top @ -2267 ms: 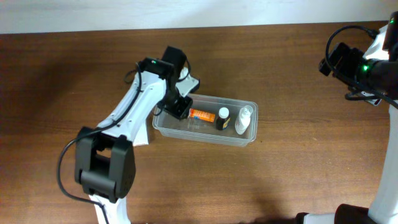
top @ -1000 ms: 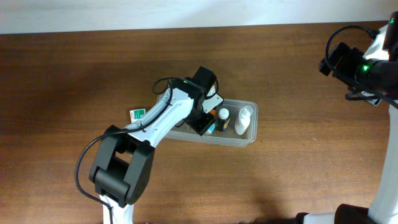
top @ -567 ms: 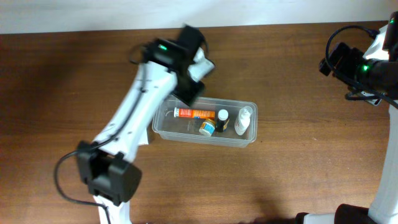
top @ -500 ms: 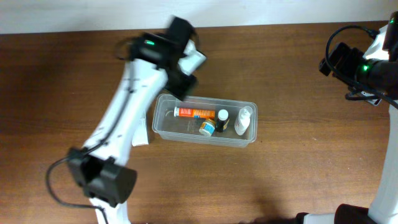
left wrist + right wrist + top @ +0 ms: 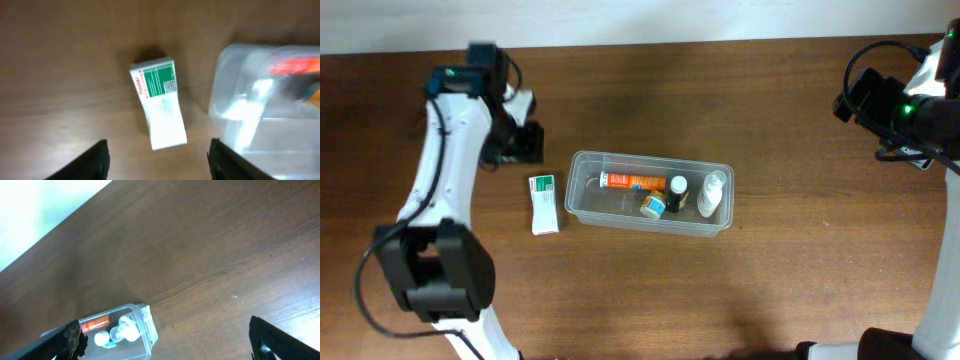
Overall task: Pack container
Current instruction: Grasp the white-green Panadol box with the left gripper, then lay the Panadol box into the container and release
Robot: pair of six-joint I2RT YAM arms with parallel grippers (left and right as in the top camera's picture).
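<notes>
Left gripper (image 5: 160, 161) gone from container (image 5: 650, 158), now wide, empty, above green-white box (image 5: 157, 107): likely next pick. Right gripper (image 5: 172, 345) wide, idle.

Clear container (image 5: 582, 205), orange tube (image 5: 633, 181), green-and-white box (image 5: 545, 202)

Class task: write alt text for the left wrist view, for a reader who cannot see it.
A small white and green box lies flat on the brown table, just beyond the open, empty left pincer. At the picture's right, blurred, sits one end of the clear container, an orange tube inside.
</notes>
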